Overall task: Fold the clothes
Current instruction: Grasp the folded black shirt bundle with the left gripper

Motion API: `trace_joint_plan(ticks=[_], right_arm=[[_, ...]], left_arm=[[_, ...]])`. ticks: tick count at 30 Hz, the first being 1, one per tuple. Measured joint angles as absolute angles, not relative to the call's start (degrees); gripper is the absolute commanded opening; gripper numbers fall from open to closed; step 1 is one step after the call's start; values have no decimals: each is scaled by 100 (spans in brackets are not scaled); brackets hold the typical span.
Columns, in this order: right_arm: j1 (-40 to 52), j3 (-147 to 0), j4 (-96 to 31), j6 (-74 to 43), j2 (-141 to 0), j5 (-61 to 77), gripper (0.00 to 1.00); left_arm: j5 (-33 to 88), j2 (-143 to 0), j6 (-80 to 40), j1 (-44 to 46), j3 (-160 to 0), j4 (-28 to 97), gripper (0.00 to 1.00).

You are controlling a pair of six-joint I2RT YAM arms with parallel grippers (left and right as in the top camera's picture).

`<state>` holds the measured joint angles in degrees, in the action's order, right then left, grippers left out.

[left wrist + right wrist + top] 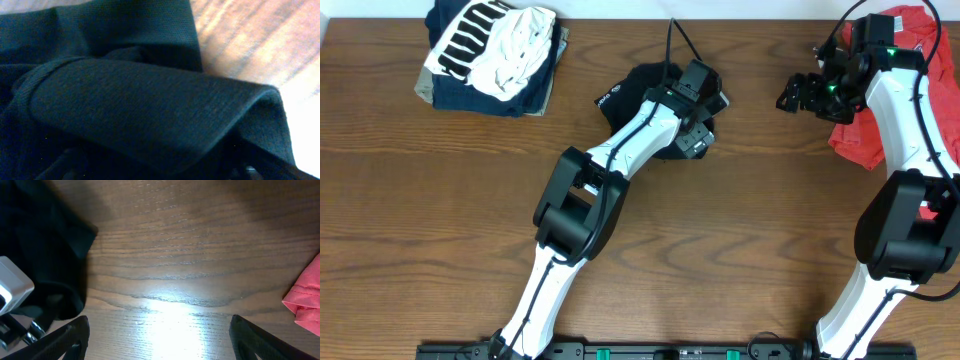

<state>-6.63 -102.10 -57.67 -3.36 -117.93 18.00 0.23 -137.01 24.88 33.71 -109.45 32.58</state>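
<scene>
1. Brown wood-grain table (740, 230) fills the overhead view. It looks smooth and flat, glare shows on it in the right wrist view, and cloth should slide over it easily.
2. At top centre lies the black garment (632, 92), bunched into a small heap, not spread out.
3. It looks soft, light and limp. The left wrist view shows a fine knit with a thick rolled fold and a stitched hem.
4. Such cloth will sag and drag, so I judge a hem edge or corner the best hold, pinching one layer, not the whole roll.
5. The left gripper (698, 130) sits on the heap's right side. Cloth fills its camera, and I cannot tell whether it is pinching any.
6. The right gripper (798, 95) hangs over bare wood in the upper right, fingers spread wide and empty.
7. A coral-red T-shirt (855, 140) lies crumpled at the far upper right, partly under the right arm.
8. A stack of folded clothes (495, 55) sits in the upper left, well apart from both.
</scene>
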Motion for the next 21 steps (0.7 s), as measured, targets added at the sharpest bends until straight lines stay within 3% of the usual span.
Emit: trace_joint_plan(ticks=[2,11,21], right_arm=[[-663,-10210,-5765,-333,-11793,1798,86],[-663,-10210,-5767,-333,-11793,1800,84],[-663,-10210,-5778,-331,-11793,1719,83]], left_arm=[[-178,-13732,2482,3376,-10975,3236,67],[-696,-13780,2541,3382,-11002,3118,6],[-1234,-13780,2206,3369,-11028,3203,6]])
